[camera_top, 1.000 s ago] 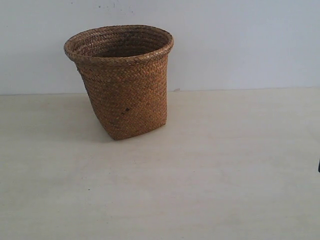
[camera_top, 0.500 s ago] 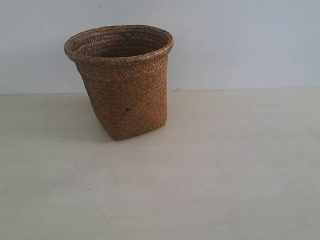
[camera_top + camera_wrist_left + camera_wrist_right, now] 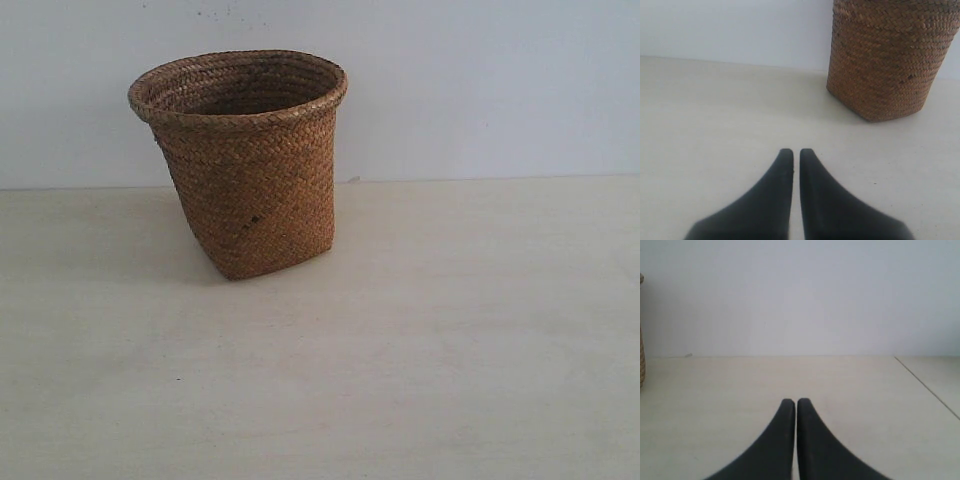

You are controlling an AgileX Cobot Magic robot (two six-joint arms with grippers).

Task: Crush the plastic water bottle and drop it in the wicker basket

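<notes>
— Seeing the plastic water bottle?
— No, hidden from every view; axis unknowable.
— And the wicker basket (image 3: pixel 240 165)?
— Stands upright by the far edge, left of middle, nearer the left gripper (image 3: pixel 792 152).
— Fingers?
— Pressed together, empty; same on the right gripper (image 3: pixel 790 402).

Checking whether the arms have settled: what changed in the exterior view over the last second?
A dark sliver at the right edge a second ago has gone out of view; it was perhaps part of an arm. Nothing was taken hold of or let go. The basket stayed put on the table; no bottle shows.
</notes>
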